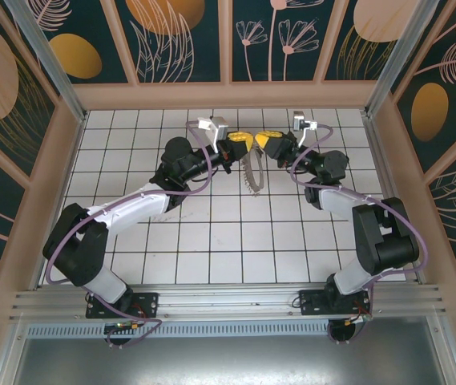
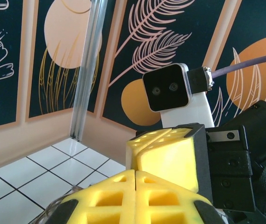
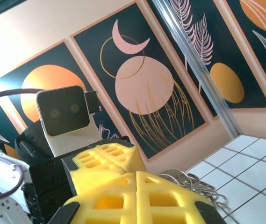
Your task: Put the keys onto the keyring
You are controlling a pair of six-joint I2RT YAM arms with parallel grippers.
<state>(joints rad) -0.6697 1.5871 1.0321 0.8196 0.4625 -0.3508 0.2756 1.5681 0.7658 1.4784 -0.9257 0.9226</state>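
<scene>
The yellow-fingered left gripper (image 1: 240,144) and right gripper (image 1: 266,143) sat tip to tip toward 12 o'clock of the white tiled table (image 1: 211,241), each with jaws pressed together. The thin silvery chain-like keyring (image 1: 250,175) hung at their 6 o'clock.

Both arms reach forward and inward, meeting at far centre. Left arm (image 1: 131,210), white-and-black with a purple cable, angles right. Right arm (image 1: 348,200) mirrors it, elbow raised. Left gripper (image 1: 241,143), black body with yellow lattice fingers (image 2: 104,198), sits tip-to-tip with the matching right gripper (image 1: 268,142), just apart. Wrist views: each pair of fingers is pressed together, seam closed. The white-housed wrist cameras (image 2: 165,87) face each other.
</scene>
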